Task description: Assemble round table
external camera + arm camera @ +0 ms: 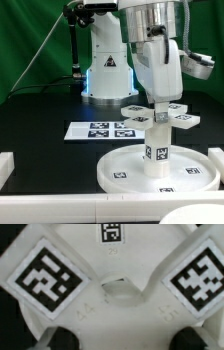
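Observation:
The large round rimmed disc point(120, 168) lies flat on the black table at the front. The short cylindrical leg point(158, 150) stands upright on its middle. The cross-shaped piece point(140, 117) sits level on top of the leg, tags facing up. My gripper point(160, 104) comes straight down onto the cross's centre, shut on it. In the wrist view the cross-shaped piece point(120, 263) fills the frame, with two of its tags showing. Its centre lies between my dark fingertips point(60, 339), and the gripper point(127, 340) holds it there.
The marker board point(95, 130) lies behind the disc towards the exterior view's left. The robot base point(105, 70) stands at the back. White blocks sit at the left edge point(5, 165) and right edge point(217, 158), and a white rail point(90, 212) runs along the front.

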Controlling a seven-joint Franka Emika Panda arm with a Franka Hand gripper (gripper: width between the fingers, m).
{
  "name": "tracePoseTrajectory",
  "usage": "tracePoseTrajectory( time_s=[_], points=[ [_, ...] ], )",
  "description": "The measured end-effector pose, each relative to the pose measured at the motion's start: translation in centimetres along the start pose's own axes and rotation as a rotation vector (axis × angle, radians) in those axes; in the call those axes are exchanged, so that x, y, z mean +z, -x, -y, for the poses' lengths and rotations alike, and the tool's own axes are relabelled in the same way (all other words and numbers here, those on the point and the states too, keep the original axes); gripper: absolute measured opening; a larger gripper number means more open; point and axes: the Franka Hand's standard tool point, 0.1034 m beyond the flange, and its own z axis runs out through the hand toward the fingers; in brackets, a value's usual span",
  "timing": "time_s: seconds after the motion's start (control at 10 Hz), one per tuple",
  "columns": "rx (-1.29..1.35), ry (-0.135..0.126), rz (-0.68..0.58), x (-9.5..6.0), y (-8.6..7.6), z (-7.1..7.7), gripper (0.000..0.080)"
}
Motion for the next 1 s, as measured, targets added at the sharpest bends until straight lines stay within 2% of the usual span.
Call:
tracePoseTrajectory(
  time_s=[0.1, 0.2, 0.5, 0.6, 0.7, 0.8, 0.9, 1.0],
  points=[
    [0.150, -0.014, 0.013, -0.02, -0.05, 0.00, 0.0442],
    [0.248, -0.013, 0.019, -0.02, -0.08, -0.08, 0.0442],
    [0.477, -0.053, 0.039, 0.03, -0.01, 0.31, 0.0442],
    [0.552, -0.055, 0.045, 0.01, -0.05, 0.34, 0.0442],
    [0.558, -0.056, 0.047, 0.02, 0.00, 0.35, 0.0495],
    [0.554, -0.055, 0.052, 0.06, 0.18, 0.32, 0.0495],
    [0.529, -0.055, 0.053, -0.03, 0.21, 0.35, 0.0619],
    [0.465, -0.058, 0.062, -0.82, 0.21, 0.57, 0.0619]
  ],
)
